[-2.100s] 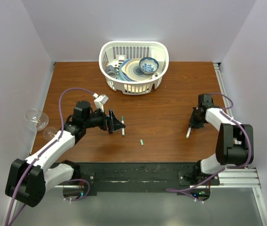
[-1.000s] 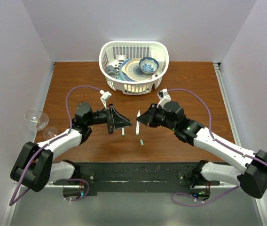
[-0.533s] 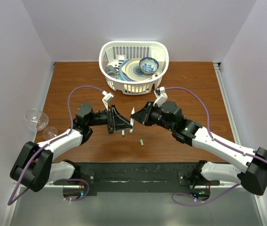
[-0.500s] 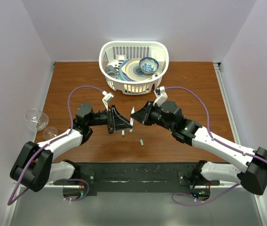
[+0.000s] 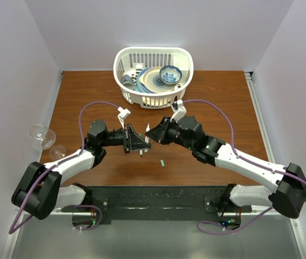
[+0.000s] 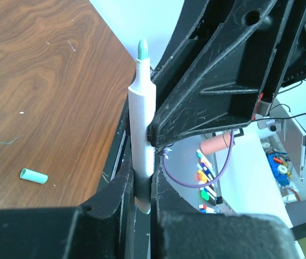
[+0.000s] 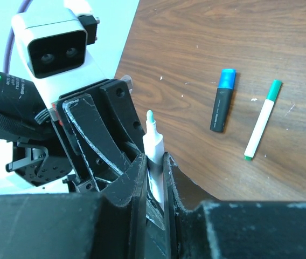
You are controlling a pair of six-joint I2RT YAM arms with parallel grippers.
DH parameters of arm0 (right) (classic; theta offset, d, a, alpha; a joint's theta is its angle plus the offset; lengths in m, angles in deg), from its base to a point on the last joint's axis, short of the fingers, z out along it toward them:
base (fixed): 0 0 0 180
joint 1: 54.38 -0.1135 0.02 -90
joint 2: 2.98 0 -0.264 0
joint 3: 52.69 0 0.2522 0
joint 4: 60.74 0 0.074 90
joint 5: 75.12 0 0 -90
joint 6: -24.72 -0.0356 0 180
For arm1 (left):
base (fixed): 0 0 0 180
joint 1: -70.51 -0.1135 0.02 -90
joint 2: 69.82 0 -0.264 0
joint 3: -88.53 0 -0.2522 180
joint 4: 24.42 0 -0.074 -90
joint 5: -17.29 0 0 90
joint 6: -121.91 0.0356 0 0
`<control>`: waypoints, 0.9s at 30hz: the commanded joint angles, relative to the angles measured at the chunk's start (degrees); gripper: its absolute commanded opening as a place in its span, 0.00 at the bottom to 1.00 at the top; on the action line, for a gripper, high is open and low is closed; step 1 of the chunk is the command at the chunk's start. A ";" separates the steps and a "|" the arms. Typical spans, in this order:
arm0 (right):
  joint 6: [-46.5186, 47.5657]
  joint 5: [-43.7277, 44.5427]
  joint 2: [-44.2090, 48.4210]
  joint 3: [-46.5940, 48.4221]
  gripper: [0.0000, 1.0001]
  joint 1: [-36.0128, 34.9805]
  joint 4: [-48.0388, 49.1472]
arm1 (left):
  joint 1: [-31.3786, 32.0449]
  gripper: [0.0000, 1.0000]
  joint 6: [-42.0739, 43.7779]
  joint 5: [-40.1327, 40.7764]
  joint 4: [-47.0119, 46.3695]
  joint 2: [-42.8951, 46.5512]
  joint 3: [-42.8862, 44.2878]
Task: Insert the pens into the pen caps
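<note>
One white pen (image 6: 141, 121) with a bare green tip is held level where my two grippers meet above the table's middle. My left gripper (image 6: 141, 181) is shut on its rear barrel. My right gripper (image 7: 154, 159) also holds this pen (image 7: 154, 141), its fingers tight against both sides. From above, the left gripper (image 5: 137, 141) and right gripper (image 5: 153, 133) are nose to nose. A loose green pen cap (image 5: 162, 162) lies on the wood in front of them, the same cap (image 6: 33, 175) showing in the left wrist view. A second white pen (image 7: 260, 121) with a green end lies flat on the table.
A black marker with a blue cap (image 7: 221, 108) lies beside the second pen. A white basket (image 5: 153, 50) of dishes stands at the back centre. Two clear glasses (image 5: 41, 135) lie at the table's left edge.
My right arm has carried the pen leftward to the left gripper. The left gripper's jaws, wide a second ago, have shut on the pen.
</note>
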 commanded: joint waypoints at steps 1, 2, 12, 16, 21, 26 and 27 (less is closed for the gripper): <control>-0.58 -1.38 0.48 2.32 0.26 -0.63 2.76 | 0.56 0.00 0.37 -1.26 -3.68 1.57 0.32; -0.76 -1.39 1.44 2.40 0.31 -0.64 1.28 | 0.56 0.00 0.72 -0.74 -2.63 2.09 0.58; -1.73 -0.60 11.99 -1.63 0.45 -0.64 -14.29 | -0.67 0.00 24.35 20.08 37.44 13.78 9.11; -4.54 -1.04 11.82 -5.23 0.32 -0.72 -17.54 | -2.86 0.00 27.26 25.19 43.08 17.03 9.46; -6.30 -0.78 9.02 -9.55 0.20 -2.48 -15.88 | -3.66 0.00 32.61 24.67 48.25 19.15 10.43; -6.47 0.98 2.95 -9.99 0.14 -4.15 -16.49 | -3.66 0.00 36.67 24.49 52.49 20.46 11.40; -6.47 1.59 1.73 -9.90 0.13 -4.41 -16.49 | -3.66 0.00 36.67 24.93 52.58 20.90 11.14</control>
